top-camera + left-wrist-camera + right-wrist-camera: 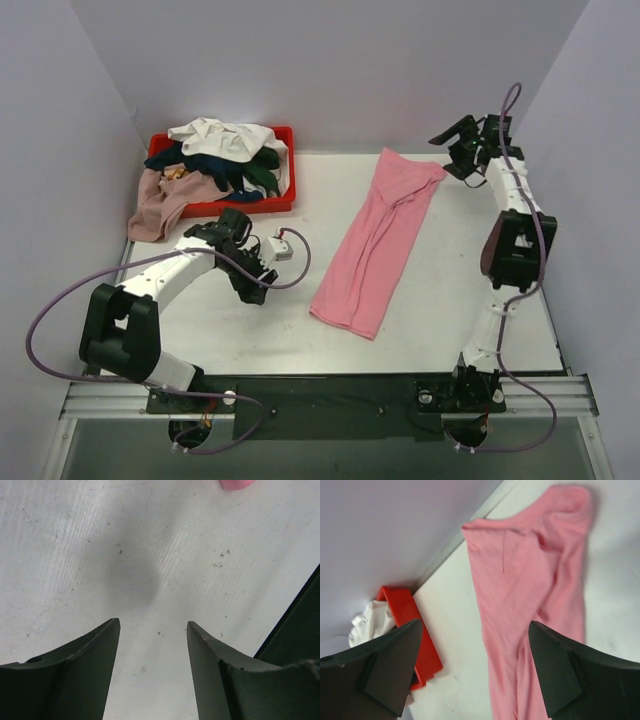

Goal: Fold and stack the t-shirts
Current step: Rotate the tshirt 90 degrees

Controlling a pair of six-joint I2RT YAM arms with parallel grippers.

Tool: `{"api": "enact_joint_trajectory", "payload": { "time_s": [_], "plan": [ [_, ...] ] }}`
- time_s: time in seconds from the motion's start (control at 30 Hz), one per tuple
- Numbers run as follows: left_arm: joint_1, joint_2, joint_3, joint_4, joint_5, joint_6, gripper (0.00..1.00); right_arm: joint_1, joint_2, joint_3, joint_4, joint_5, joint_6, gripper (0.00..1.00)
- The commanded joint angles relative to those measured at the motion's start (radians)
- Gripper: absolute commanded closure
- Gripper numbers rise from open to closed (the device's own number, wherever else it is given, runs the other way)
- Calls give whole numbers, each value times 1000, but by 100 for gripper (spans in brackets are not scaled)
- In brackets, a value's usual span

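The bright pink t-shirt (378,240) lies folded lengthwise into a long strip on the table, running from the far right down toward the middle. It runs through the middle of the right wrist view (530,580), and one corner shows in the left wrist view (235,484). White (222,136), navy (205,160), dark green (262,172) and dusty mauve (160,200) shirts are piled in the red tray. My left gripper (254,288) is open and empty over bare table, left of the shirt's near end (153,622). My right gripper (452,140) is open and empty, raised beside the shirt's far end (475,625).
The red plastic tray (285,170) stands at the far left (407,625), the mauve shirt spilling over its left side. Grey walls close in the table on the left, back and right. The black mounting rail (330,390) runs along the near edge.
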Motion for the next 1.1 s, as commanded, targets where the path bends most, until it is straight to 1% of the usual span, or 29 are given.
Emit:
{"api": "enact_joint_trajectory", "payload": {
  "time_s": [0.0,0.03,0.07,0.1,0.13,0.17,0.2,0.23,0.27,0.3,0.33,0.37,0.43,0.47,0.5,0.57,0.67,0.7,0.73,0.77,0.8,0.83,0.87,0.9,0.93,0.97,1.0,1.03,1.07],
  "plan": [
    [1,-91,-33,57,149,96,34,41,-432,-254,-289,271,-258,18],
    [-1,-100,-44,73,194,119,34,55,-531,-391,-333,326,-287,18],
    [-7,-103,-56,83,218,148,34,93,-584,-531,-379,336,-296,19],
    [-14,-108,-62,106,256,163,34,112,-662,-620,-393,334,-306,22],
    [-33,-110,-76,130,293,180,33,143,-705,-767,-425,331,-303,23],
    [-56,-113,-83,144,304,185,33,191,-768,-828,-448,313,-298,26],
    [-69,-117,-97,185,318,180,33,234,-806,-951,-459,305,-289,28],
    [-97,-126,-106,205,324,173,33,261,-875,-1004,-466,293,-245,33],
    [-109,-133,-132,260,328,148,33,314,-909,-1119,-456,281,-200,34],
    [-134,-149,-151,287,330,138,33,343,-984,-1174,-421,262,-167,37],
    [-143,-156,-178,343,336,115,33,409,-1011,-1249,-396,252,-107,37],
    [-160,-175,-200,379,333,99,33,437,-1062,-1294,-343,220,-81,38],
    [-177,-202,-248,446,336,56,33,515,-1106,-1397,-222,154,13,40],
    [-186,-209,-273,471,345,38,32,534,-1113,-1463,-180,134,71,40],
    [-197,-223,-284,479,345,36,32,567,-1114,-1488,-89,89,99,40],
    [-223,-241,-307,497,353,18,32,610,-1086,-1540,-19,84,157,44],
    [-255,-260,-333,505,356,7,32,647,-1031,-1571,3,126,199,49],
    [-264,-268,-337,509,358,9,32,654,-988,-1581,53,111,203,49],
    [-269,-269,-343,521,353,4,32,655,-941,-1601,90,74,219,51],
    [-274,-277,-347,529,351,-1,32,655,-922,-1609,133,61,226,58],
    [-277,-283,-347,534,348,-1,32,654,-896,-1624,167,43,240,71],
    [-280,-289,-343,532,348,4,31,651,-896,-1638,170,44,246,79],
    [-281,-291,-338,514,354,18,31,645,-920,-1644,158,55,245,92],
    [-289,-291,-324,496,364,77,31,631,-949,-1656,83,67,240,96],
    [-294,-289,-320,458,374,109,30,620,-1025,-1663,40,107,236,100],
    [-310,-282,-311,440,390,187,26,614,-1069,-1682,-68,133,239,100],
    [-335,-275,-309,419,396,217,25,614,-1166,-1692,-131,191,245,100],
    [-347,-256,-300,417,402,269,23,611,-1211,-1718,-216,205,248,100],
    [-378,-245,-295,423,402,285,23,608,-1300,-1733,-303,218,248,100]
  ]
}}
